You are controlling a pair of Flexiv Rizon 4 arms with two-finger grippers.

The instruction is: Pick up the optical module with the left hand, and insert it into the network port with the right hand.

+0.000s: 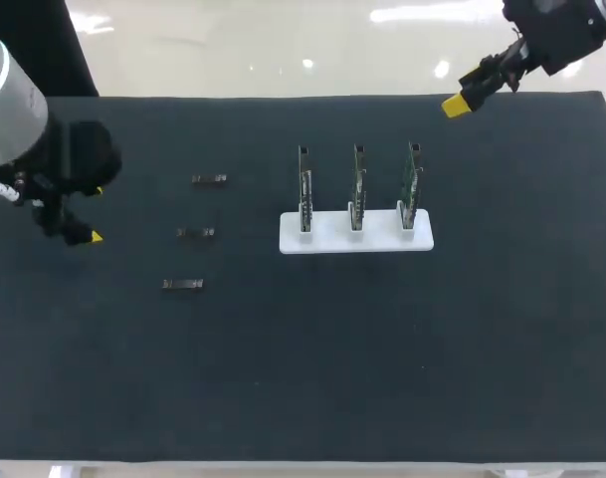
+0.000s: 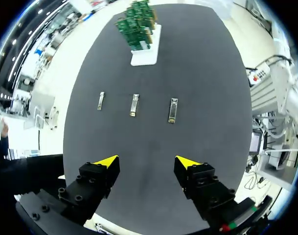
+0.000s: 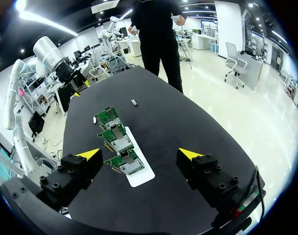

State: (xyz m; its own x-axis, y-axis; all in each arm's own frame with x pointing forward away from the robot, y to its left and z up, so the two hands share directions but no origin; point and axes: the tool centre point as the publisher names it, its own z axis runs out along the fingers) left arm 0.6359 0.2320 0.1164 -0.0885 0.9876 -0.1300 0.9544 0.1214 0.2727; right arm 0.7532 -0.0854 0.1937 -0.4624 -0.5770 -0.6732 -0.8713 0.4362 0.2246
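Noted on the black table point(image 1: 382, 378): white stand point(image 1: 332, 241) carrying three circuit boards point(image 1: 357, 184), all upright, set side by side in a row, one per slot. Network ports on the boards too small to make out singly.

Three optical modules point(image 2: 134, 105) lying flat on the table, well apart from the stand on its left-arm side. Spaced out in a slanting row, none touching another, none held.

Left gripper point(image 2: 146, 161) further out from the stand than the modules, on that same side, raised above the table. Fingers spread wide, nothing between the yellow tips. Modules ahead of the tips, stand beyond the modules.

Right gripper point(image 3: 141, 154) off the stand's far right-arm corner, over the table's back edge, well apart from the boards. Fingers spread wide, nothing pinched. In the right wrist view, stand and boards ahead of the tips, two modules visible beyond the stand
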